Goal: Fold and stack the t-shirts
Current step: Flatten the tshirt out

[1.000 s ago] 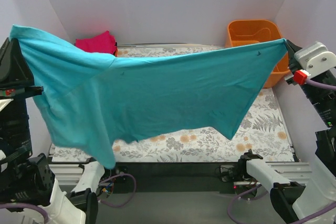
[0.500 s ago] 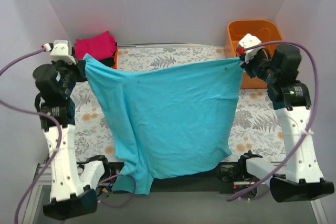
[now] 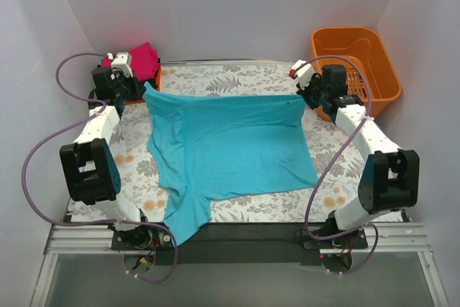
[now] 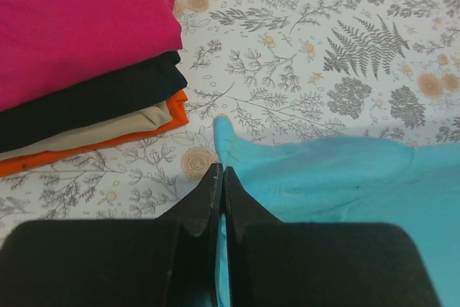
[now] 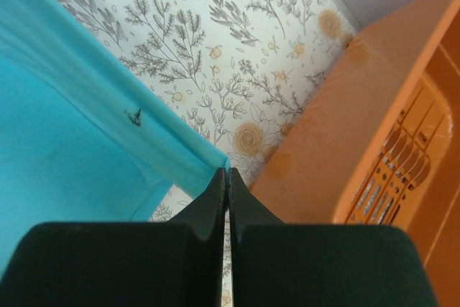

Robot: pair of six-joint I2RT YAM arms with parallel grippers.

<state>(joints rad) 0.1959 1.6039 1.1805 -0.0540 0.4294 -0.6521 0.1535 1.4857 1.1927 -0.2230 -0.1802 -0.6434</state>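
The teal t-shirt (image 3: 230,141) lies spread on the floral table, its near left part hanging over the front edge. My left gripper (image 3: 141,87) is shut on its far left corner; the left wrist view shows the gripper (image 4: 221,172) with teal cloth (image 4: 338,177) between the fingers. My right gripper (image 3: 303,95) is shut on the far right corner; the right wrist view shows the gripper (image 5: 227,172) pinching the teal cloth's (image 5: 72,127) tip. A folded stack stands at the far left: magenta shirt (image 4: 79,19) on top, black shirt (image 4: 93,106) and orange shirt (image 4: 86,150) below.
An orange plastic basket (image 3: 356,52) stands at the far right corner, right beside my right gripper, and fills the right of the right wrist view (image 5: 345,120). A beige layer (image 4: 122,129) lies within the stack. White walls close in the table on three sides.
Both arms have swung forward and down, bringing the teal t-shirt from hanging stretched in the air to lying on the table. Both grippers still hold its far corners.
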